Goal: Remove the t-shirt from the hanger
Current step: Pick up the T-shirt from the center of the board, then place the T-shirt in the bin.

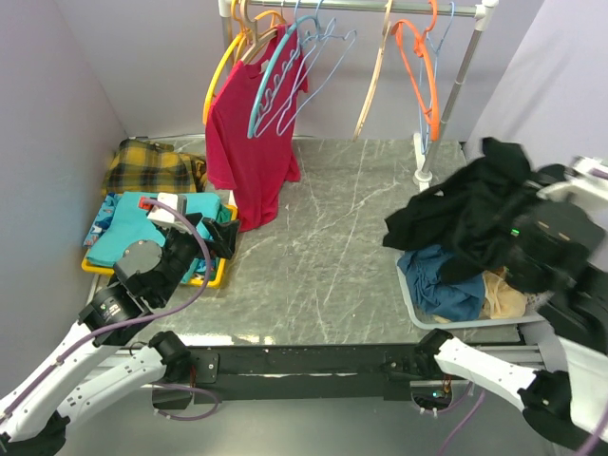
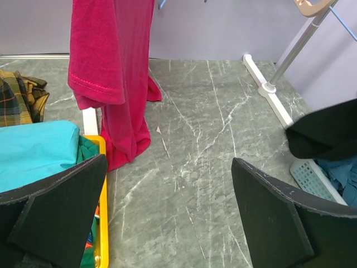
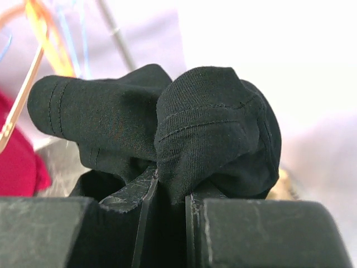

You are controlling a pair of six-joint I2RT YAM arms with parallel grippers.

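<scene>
well, from where i stand the right gripper (image 3: pixel 167 195) has its jaws pressed nearly together on a bunched fold of the black t-shirt (image 3: pixel 212 128), which bulges up out of the narrow slot between them. the rest of that shirt hangs in a loose heap over the white basket (image 1: pixel 418 309) by the near right corner of the tabletop, above some blue and tan clothes already lying in it. no hanger is in it or on it that i can see, so i judge that garment to be off and on its way into the basket.

the left gripper (image 2: pixel 168 167) sits by the near left corner with its fingers spread wide and nothing between them, just beside the yellow tray (image 1: pixel 217 275) of folded teal cloth (image 1: pixel 128 237).

over at the far edge, toward the left, a red t-shirt (image 1: pixel 249 142) hangs from the rail (image 1: pixel 380 8) among several hangers, its hem trailing on the tabletop. i cannot tell which hanger carries it. an orange hanger (image 1: pixel 423 66) further right is bare.

so, by my reckoning, the black shirt only needs letting go, while the red one is not yet off.
</scene>
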